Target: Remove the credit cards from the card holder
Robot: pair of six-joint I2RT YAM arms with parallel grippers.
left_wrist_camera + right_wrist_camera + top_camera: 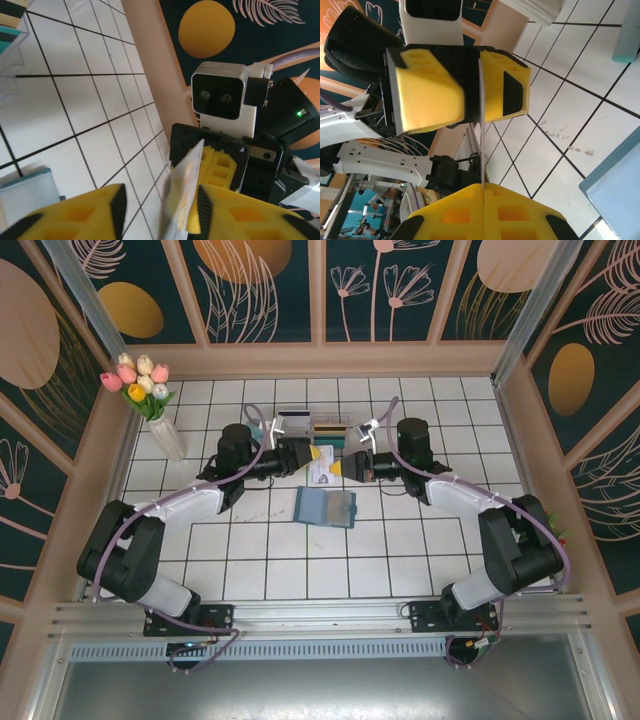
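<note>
Tulips [138, 377] in a white vase [166, 438] stand far-left on the tiled table [330, 560].

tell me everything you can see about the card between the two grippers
The card is a thin, flat rectangle, plastic by its look, white with a yellow patch at one end and print too small to read. It is held in the air roughly flat; from the right wrist it shows as a thin line. The right gripper is shut on one end. The other end sits between the open jaws of the left gripper, against one pad with a gap to the other.
</note>
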